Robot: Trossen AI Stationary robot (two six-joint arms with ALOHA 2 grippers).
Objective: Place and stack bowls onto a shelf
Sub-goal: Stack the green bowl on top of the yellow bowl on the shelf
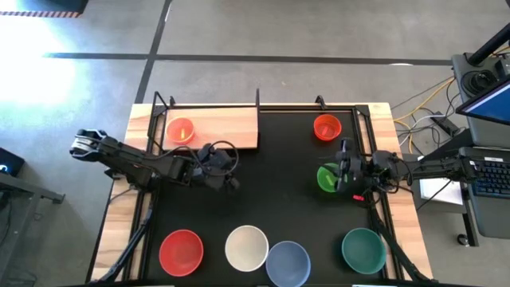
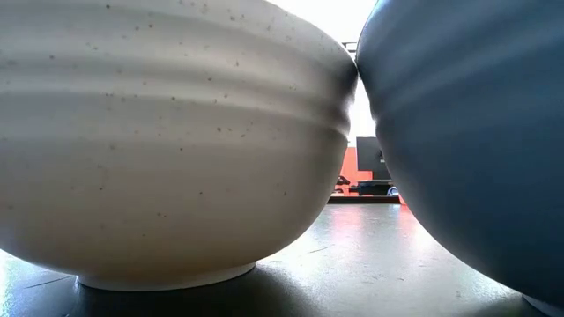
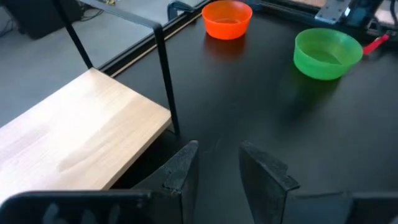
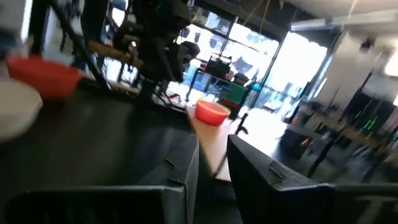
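The light-wood shelf (image 1: pixel 213 127) lies at the mat's far left. On it sits a small reddish bowl with yellow showing inside (image 1: pixel 180 130). An orange-red bowl (image 1: pixel 327 127) and a green bowl (image 1: pixel 327 178) stand on the mat at the right. My left gripper (image 1: pixel 231 180) hovers near the shelf's near right corner (image 3: pixel 149 115), open by a narrow gap and empty. My right gripper (image 1: pixel 341 172) is at the green bowl's right side, also open by a narrow gap and empty. Whether it touches the green bowl (image 3: pixel 328 53) I cannot tell.
Along the near edge stand a red bowl (image 1: pixel 181 251), a white bowl (image 1: pixel 246 247), a pale blue bowl (image 1: pixel 288 263) and a teal bowl (image 1: pixel 363 249). The white (image 2: pixel 167 150) and blue (image 2: pixel 467 132) bowls fill the low view. Thin black frame posts (image 3: pixel 165 74) stand around the shelf.
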